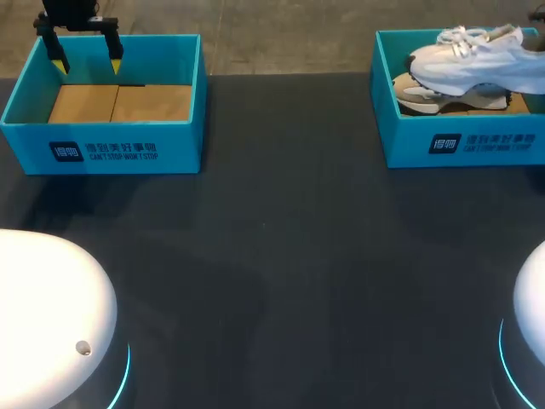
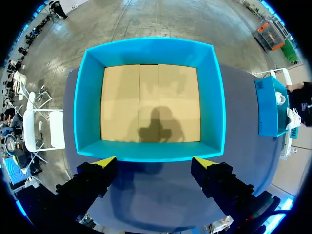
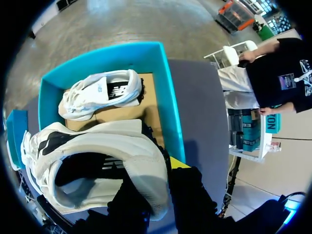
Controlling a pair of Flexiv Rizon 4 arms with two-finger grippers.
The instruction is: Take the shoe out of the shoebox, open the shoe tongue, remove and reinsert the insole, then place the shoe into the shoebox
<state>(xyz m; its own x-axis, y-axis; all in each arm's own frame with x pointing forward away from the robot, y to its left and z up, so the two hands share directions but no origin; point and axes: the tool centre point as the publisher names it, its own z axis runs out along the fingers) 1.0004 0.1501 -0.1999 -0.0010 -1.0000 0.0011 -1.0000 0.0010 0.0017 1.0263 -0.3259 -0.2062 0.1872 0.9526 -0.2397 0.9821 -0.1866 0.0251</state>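
Observation:
A white sneaker (image 1: 477,55) hangs tilted over the right teal shoebox (image 1: 477,145), toe toward the middle of the table. In the right wrist view my right gripper (image 3: 157,179) is shut on the heel collar of this sneaker (image 3: 97,161), one finger inside the opening and one outside. A second white sneaker (image 3: 100,95) lies on its side on the cardboard floor of that shoebox (image 3: 168,102); its sole (image 1: 426,94) shows in the head view. My left gripper (image 1: 87,61) hovers open above the empty left shoebox (image 1: 102,145), with nothing between its fingers.
The left shoebox (image 2: 87,102) holds only a bare cardboard floor, and my left gripper (image 2: 155,163) stands over its near wall. White robot bases (image 1: 43,315) (image 1: 532,315) sit at the front corners. Dark tabletop (image 1: 289,239) lies between the boxes.

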